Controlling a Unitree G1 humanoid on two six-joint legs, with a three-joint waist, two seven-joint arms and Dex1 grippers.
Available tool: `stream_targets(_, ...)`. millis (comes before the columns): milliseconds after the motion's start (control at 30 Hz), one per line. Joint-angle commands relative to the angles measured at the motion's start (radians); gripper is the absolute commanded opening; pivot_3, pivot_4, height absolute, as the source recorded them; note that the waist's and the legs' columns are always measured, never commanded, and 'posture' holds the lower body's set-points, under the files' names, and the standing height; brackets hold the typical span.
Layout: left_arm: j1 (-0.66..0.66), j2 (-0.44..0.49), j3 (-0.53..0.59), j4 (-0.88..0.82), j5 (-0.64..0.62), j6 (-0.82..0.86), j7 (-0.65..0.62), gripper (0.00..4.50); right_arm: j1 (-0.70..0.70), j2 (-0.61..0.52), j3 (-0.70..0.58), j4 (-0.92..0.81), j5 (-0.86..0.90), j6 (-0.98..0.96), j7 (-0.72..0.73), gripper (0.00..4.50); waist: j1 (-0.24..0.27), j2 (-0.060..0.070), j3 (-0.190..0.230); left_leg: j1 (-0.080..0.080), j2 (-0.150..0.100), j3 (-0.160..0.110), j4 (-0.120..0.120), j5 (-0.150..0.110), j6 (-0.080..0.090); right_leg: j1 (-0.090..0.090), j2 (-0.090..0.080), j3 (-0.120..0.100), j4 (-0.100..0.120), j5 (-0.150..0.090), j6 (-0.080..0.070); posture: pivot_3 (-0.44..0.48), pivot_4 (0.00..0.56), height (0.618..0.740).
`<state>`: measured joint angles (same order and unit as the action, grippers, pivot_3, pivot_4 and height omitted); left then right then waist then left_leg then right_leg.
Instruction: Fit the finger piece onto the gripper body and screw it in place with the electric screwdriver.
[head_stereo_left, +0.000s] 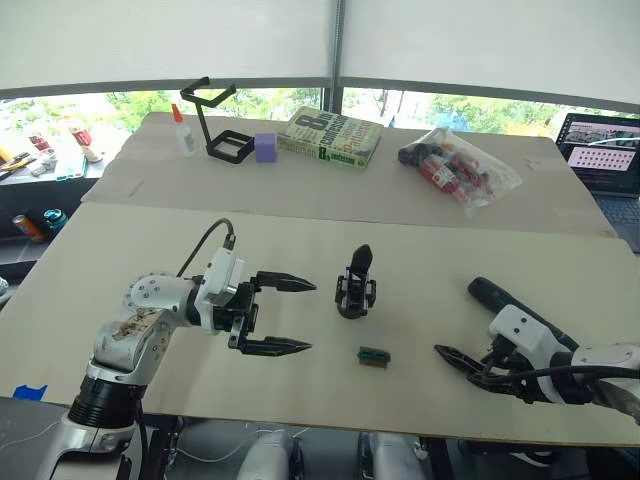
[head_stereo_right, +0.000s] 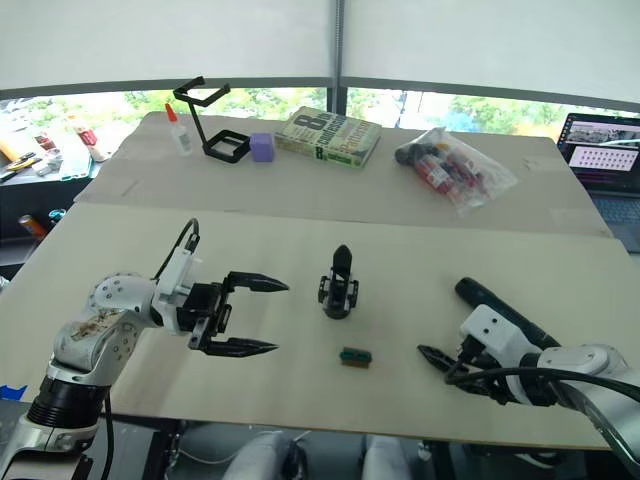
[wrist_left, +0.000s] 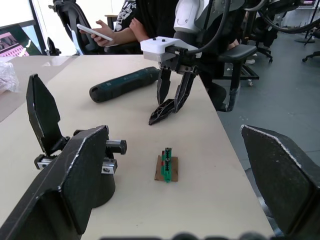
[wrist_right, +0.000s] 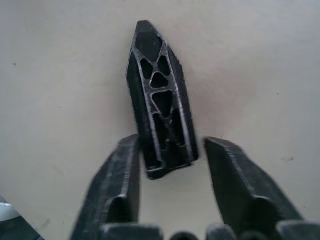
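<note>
Pale bench, windows behind. Head view: gripper body upright mid-bench; left claw beside it, wide open, empty. Left wrist view: screwdriver lies beyond body. Right wrist view: right claw part open, straddling finger piece base, which lies flat on the bench.

office-type robotics lab, two pale worktables pushed together under a window with blinds, laptop open at the far right, office chairs on grey floor, person seated using a phone (off the right end of the table), book, glue bottle
</note>
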<state>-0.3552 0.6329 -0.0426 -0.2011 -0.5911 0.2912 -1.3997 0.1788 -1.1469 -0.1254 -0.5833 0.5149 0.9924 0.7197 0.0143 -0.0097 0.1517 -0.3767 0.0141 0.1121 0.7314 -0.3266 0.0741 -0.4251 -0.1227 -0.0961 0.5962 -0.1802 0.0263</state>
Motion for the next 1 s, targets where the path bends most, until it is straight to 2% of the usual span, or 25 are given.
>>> stream_targets(33,-0.036,0.007,0.019,-0.024,-0.038,0.022,0.006,4.5,0.045,0.006,-0.037,-0.04,-0.009,-0.031,0.027,1.1,0.0,0.0,0.0,0.0,0.0,0.0,0.0,0.0,0.0,0.0,0.0,0.0,0.0,0.0,0.0,0.0,0.15,0.74)
stream_targets(133,-0.077,-0.021,0.05,-0.044,-0.132,0.155,0.106,4.5,0.074,0.083,-0.164,-0.081,-0.016,-0.134,0.018,1.1,0.007,0.0,0.0,-0.002,0.0,-0.001,0.0,0.0,0.0,0.0,0.0,-0.001,-0.001,0.0,0.0,0.0,0.15,0.74)
stream_targets(200,-0.125,-0.071,0.089,-0.059,-0.211,0.305,0.305,4.5,0.027,0.219,-0.252,-0.144,-0.005,-0.256,-0.049,1.1,0.007,-0.001,0.001,-0.002,-0.001,-0.001,0.0,0.0,0.0,0.0,0.0,0.0,-0.001,0.0,0.001,0.0,0.15,0.74)
stream_targets(267,-0.181,-0.147,0.124,-0.059,-0.284,0.408,0.493,4.5,-0.07,0.369,-0.279,-0.217,-0.012,-0.355,-0.171,1.1,0.007,-0.002,0.001,-0.002,-0.001,-0.002,0.001,0.001,-0.001,0.001,0.001,0.0,-0.001,0.0,0.001,0.0,0.15,0.74)
stream_targets(333,-0.23,-0.216,0.142,-0.053,-0.308,0.447,0.61,4.5,-0.154,0.461,-0.224,-0.275,-0.056,-0.392,-0.256,1.1,0.002,-0.001,0.002,-0.001,-0.001,-0.002,0.001,0.001,-0.001,0.001,0.001,0.001,-0.001,-0.003,0.009,0.0,0.15,0.74)
stream_targets(500,-0.368,-0.408,0.148,-0.027,-0.324,0.47,0.87,4.5,-0.332,0.57,0.015,-0.328,-0.212,-0.405,-0.418,1.1,-0.001,-0.001,0.002,0.004,-0.002,-0.001,-0.001,0.003,-0.004,0.003,0.002,0.002,0.001,0.0,0.004,0.0,0.15,0.74)
stream_targets(633,-0.382,-0.501,0.116,-0.041,-0.334,0.481,0.924,4.5,-0.385,0.597,0.125,-0.305,-0.305,-0.425,-0.444,1.1,-0.003,-0.001,0.002,0.004,-0.002,0.0,-0.001,0.003,-0.005,0.003,0.004,0.002,0.001,0.001,0.001,0.0,0.15,0.74)
stream_targets(733,-0.391,-0.542,0.106,-0.059,-0.368,0.505,0.957,4.5,-0.393,0.602,0.158,-0.292,-0.342,-0.426,-0.448,1.1,-0.004,-0.001,0.002,0.003,-0.001,0.0,-0.003,0.003,-0.005,0.003,0.007,0.002,0.0,0.001,0.001,0.0,0.15,0.74)
stream_targets(933,-0.379,-0.543,0.108,-0.083,-0.408,0.539,0.976,4.5,-0.407,0.618,0.158,-0.281,-0.363,-0.423,-0.439,1.1,-0.006,-0.001,0.002,0.004,0.0,0.0,-0.004,0.005,-0.007,0.003,0.008,0.002,-0.001,0.0,0.0,0.0,0.15,0.74)
stream_targets(1000,-0.377,-0.545,0.107,-0.084,-0.406,0.53,0.979,3.97,-0.405,0.624,0.156,-0.282,-0.365,-0.42,-0.439,1.1,-0.005,-0.001,0.002,0.004,0.0,0.0,-0.004,0.006,-0.009,0.003,0.009,0.002,-0.001,-0.001,0.001,0.0,0.15,0.74)
